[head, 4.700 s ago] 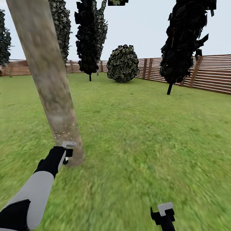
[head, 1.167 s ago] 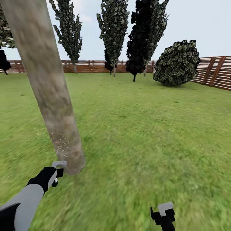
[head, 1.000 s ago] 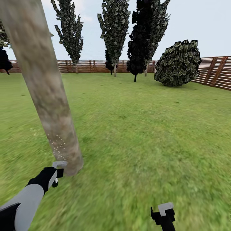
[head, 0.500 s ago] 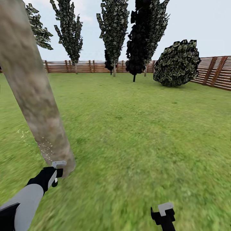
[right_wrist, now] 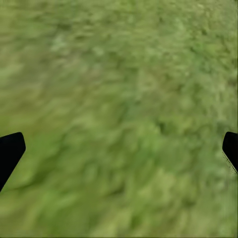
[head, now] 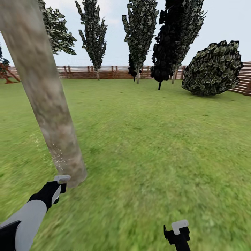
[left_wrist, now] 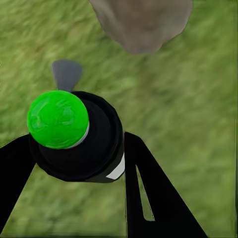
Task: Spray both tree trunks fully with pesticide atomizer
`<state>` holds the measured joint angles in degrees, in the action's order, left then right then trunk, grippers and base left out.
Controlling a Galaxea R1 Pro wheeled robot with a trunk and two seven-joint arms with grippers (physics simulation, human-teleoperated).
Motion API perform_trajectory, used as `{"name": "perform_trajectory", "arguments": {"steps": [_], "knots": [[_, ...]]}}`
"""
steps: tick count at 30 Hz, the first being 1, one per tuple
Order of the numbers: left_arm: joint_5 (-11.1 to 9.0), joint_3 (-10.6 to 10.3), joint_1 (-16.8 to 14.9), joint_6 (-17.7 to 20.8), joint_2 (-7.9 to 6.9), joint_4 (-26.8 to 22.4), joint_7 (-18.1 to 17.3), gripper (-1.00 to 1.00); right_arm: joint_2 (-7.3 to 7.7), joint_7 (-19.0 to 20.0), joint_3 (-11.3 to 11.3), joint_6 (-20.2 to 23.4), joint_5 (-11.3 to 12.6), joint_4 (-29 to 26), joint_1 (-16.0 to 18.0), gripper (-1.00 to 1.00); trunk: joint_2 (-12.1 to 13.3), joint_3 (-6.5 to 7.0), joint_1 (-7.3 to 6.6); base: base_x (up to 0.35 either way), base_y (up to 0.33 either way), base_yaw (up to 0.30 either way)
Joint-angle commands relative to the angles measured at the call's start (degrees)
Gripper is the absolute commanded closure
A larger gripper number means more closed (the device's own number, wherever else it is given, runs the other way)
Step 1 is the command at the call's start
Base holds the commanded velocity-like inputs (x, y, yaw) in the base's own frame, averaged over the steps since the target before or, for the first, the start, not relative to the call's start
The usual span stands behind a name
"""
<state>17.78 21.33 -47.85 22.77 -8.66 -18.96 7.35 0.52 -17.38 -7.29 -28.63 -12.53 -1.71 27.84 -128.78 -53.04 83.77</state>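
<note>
A thick grey-beige tree trunk (head: 48, 101) leans across the left of the head view, its base on the grass. Fine white specks of pesticide (head: 58, 156) hang against its lowest part. My left gripper (head: 59, 184) sits just in front of the trunk's base, shut on the pesticide atomizer (left_wrist: 82, 146), a dark bottle with a white label whose top shows green here. A grey nozzle (left_wrist: 67, 74) points toward the trunk's foot (left_wrist: 141, 22). My right gripper (head: 177, 230) hangs low at the right, open (right_wrist: 119, 148) over bare grass.
The lawn (head: 157, 139) stretches ahead to a reddish-brown slat fence (head: 115, 71). Tall narrow dark trees (head: 139, 35) and a round bush (head: 212, 69) stand near the fence, far off.
The whole head view has swung left, so the far trees and bush sit further right. The trunk stays close to my left gripper, with white specks still on its low part.
</note>
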Motion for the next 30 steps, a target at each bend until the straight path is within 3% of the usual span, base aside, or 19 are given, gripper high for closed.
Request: {"name": "perform_trajectory", "arguments": {"steps": [1,7,11,30], "knots": [[0.54,0.36,-0.05,0.26,0.03,-0.09,-0.06,1.00,0.01,-0.55,-0.44,0.07,-0.31,0.04,0.02,-1.00,-0.02,-0.05,0.00,0.149,-0.254,0.080],[0.59,0.40,-0.05,0.26,-0.21,-0.11,-0.06,1.00,0.01,-0.55,-0.44,0.07,-0.31,0.04,0.02,-1.00,-0.02,-0.05,0.00,0.191,-0.235,0.011],[0.59,1.63,-0.05,0.26,-0.22,-0.11,-0.06,1.00,0.01,-0.55,-0.48,0.07,-0.32,0.04,0.02,-1.00,-0.02,-0.05,0.00,0.202,-0.230,0.049],[0.57,1.96,-0.05,0.24,-0.09,-0.37,-0.06,1.00,0.01,-0.55,-0.51,0.07,-0.39,0.04,0.02,-1.00,-0.02,-0.05,0.00,0.136,-0.243,0.258]]}}
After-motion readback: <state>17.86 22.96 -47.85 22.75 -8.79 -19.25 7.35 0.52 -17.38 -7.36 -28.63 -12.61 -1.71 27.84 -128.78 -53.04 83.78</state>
